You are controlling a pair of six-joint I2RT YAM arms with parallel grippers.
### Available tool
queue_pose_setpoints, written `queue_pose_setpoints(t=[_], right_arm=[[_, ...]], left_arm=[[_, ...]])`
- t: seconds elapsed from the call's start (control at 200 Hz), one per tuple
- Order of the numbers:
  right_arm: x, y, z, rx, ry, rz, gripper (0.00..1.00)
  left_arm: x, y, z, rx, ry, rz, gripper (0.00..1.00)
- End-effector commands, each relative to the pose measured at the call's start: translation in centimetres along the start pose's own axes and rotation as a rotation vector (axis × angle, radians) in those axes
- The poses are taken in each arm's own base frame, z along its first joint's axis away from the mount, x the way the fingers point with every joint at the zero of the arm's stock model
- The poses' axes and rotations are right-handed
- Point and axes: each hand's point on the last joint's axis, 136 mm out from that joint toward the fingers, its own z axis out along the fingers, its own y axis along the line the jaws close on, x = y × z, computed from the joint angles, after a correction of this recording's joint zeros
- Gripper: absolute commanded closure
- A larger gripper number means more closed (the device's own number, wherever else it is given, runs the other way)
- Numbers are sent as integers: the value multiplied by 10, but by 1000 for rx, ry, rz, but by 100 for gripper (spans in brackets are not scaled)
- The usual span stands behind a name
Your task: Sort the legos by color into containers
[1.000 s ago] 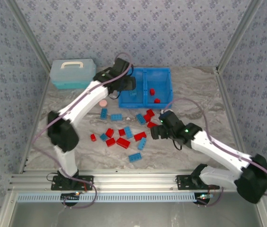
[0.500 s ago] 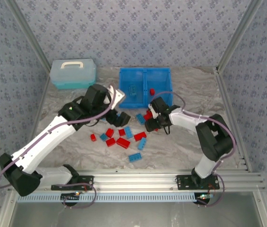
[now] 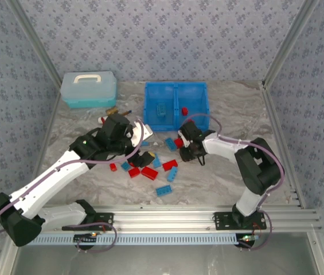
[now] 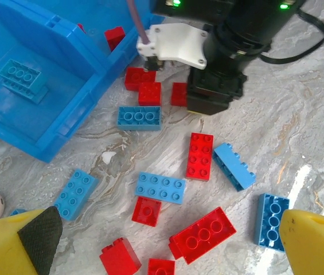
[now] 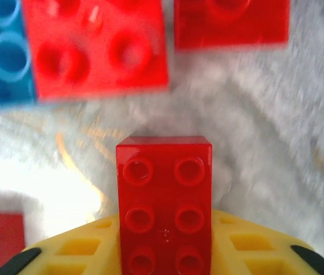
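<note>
**Red brick** (image 5: 163, 200): two studs wide, three studs showing along its length, studs up. It sits between the yellow fingers (image 5: 70, 252) of the right gripper (image 5: 163, 255). The jaws pinch its two long sides, and its far end projects beyond them. Whether it rests on the marble table (image 5: 276, 132) or is raised off it cannot be told. Just beyond it lie a square red brick (image 5: 93, 46) and the edge of a blue brick (image 5: 1, 57).

Seen from above, the right gripper (image 3: 187, 150) stands at the near side of the blue bin (image 3: 176, 85), in front of its right compartment (image 3: 196, 100). That compartment holds a small red brick (image 3: 184, 110). The left compartment (image 3: 152, 114) holds a blue eight-stud brick (image 3: 162, 109).

The left gripper (image 3: 144, 157) hangs over the loose bricks (image 3: 149, 172), red and blue mixed, scattered on the table between the two arms. Its jaws are spread wide: in the left wrist view the yellow finger (image 4: 18, 246) and its partner sit at opposite lower corners. Below them a red eight-stud brick (image 4: 200, 156) lies just beside a tilted blue brick (image 4: 233, 166).

A pale lidded box (image 3: 88, 89) sits at the far left, apart from the bin.
</note>
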Motion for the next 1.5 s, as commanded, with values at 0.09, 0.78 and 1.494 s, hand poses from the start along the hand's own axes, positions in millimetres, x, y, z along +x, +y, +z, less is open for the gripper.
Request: queue_pose_setpoints(t=[0.09,0.78,1.494], right_arm=[[2,0,-66,46,-144,76,68],[-220,-114,-69,272,-361,335,68],[-217,-118,-106,225,-394,391,48]], left_arm=[[-15,9,-19,-76,-104,48,1],[-13,7,-35,-129,-240,149,1],[-10,11,-30,-141,-217,143,1]])
